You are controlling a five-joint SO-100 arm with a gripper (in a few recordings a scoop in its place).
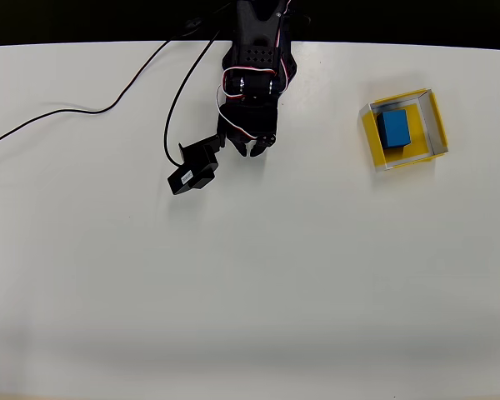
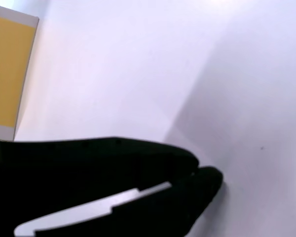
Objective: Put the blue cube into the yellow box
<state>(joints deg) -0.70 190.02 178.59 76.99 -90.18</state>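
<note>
The blue cube [image 1: 394,129] lies inside the yellow box [image 1: 370,137] at the right of the overhead view, against the box's upper left part. My black gripper [image 1: 257,149] hangs over the bare white table near the top centre, well left of the box and apart from it. In the wrist view the gripper [image 2: 196,172] has its two dark fingertips meeting with nothing held between them. A yellow side of the box [image 2: 7,74] with a pale edge shows at the wrist view's upper left. The cube is hidden there.
The black camera module [image 1: 193,170] juts out at the arm's lower left. Black cables [image 1: 92,108] trail over the table's upper left. The white table [image 1: 250,292] ends at a dark edge along the top, and spreads wide below the arm.
</note>
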